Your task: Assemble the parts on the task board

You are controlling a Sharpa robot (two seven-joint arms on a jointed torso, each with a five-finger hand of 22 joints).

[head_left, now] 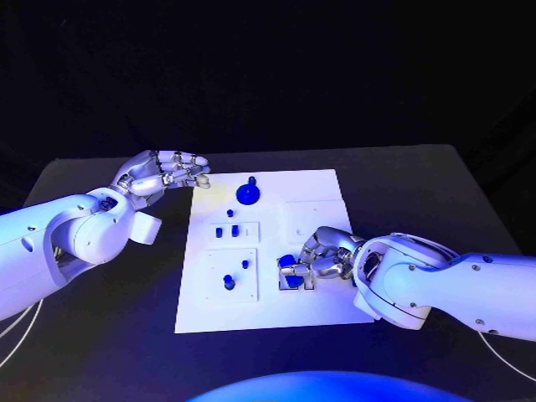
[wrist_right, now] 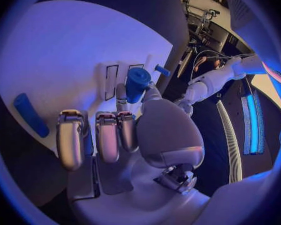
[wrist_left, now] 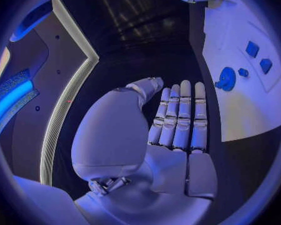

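The white task board (head_left: pixel 268 311) lies in the middle of the black table. On it are a round blue knob (head_left: pixel 248 193), two small blue parts (head_left: pixel 226 232) in a framed panel, and a blue peg (head_left: pixel 229 281) in the panel nearer me. My right hand (head_left: pixel 317 255) hangs over the board's right side with its fingers curled down. It pinches a blue cylinder (wrist_right: pixel 137 82) between thumb and a finger. A long blue piece (wrist_right: pixel 31 115) lies flat on the board beside it. My left hand (head_left: pixel 162 174) hovers off the board's far left corner, fingers straight (wrist_left: pixel 178 117), holding nothing.
Black table (head_left: pixel 99 318) surrounds the board on all sides. In the left wrist view the knob (wrist_left: pixel 226 78) and two small parts (wrist_left: pixel 252 48) sit on the board (wrist_left: pixel 240 115) beside the hand. More blue shows under my right hand (head_left: pixel 295 278).
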